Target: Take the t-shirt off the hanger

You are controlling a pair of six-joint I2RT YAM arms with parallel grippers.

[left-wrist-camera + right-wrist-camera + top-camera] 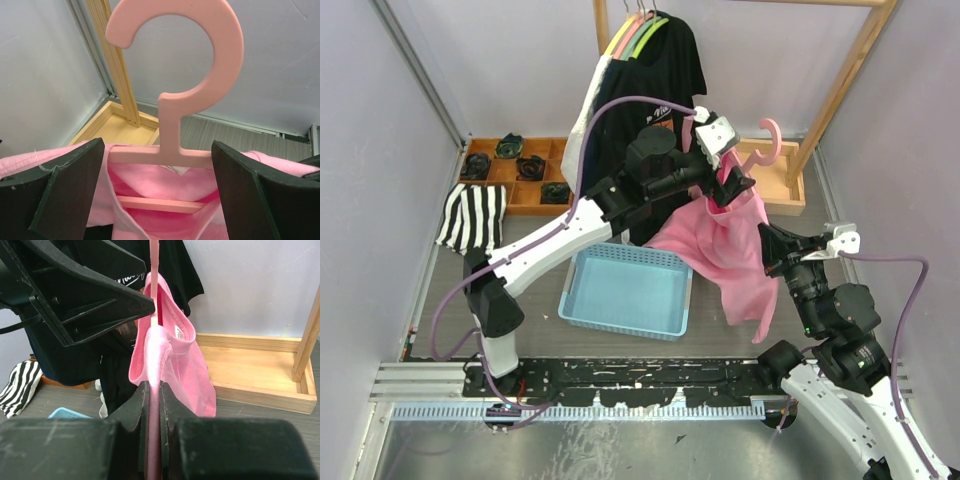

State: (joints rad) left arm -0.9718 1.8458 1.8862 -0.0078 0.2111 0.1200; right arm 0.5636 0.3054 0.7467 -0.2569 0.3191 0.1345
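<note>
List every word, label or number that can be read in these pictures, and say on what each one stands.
Black shirt: a white print, partly hidden and blurred; it cannot be read.
Pink shirt: a small white label inside the neck; its marks are too small to read.
No other text, brand, number or sign shows in any view.

Bright, even overhead light, soft shadows; wrist views w/ near foreground blurred, bkgd sharp.
</note>
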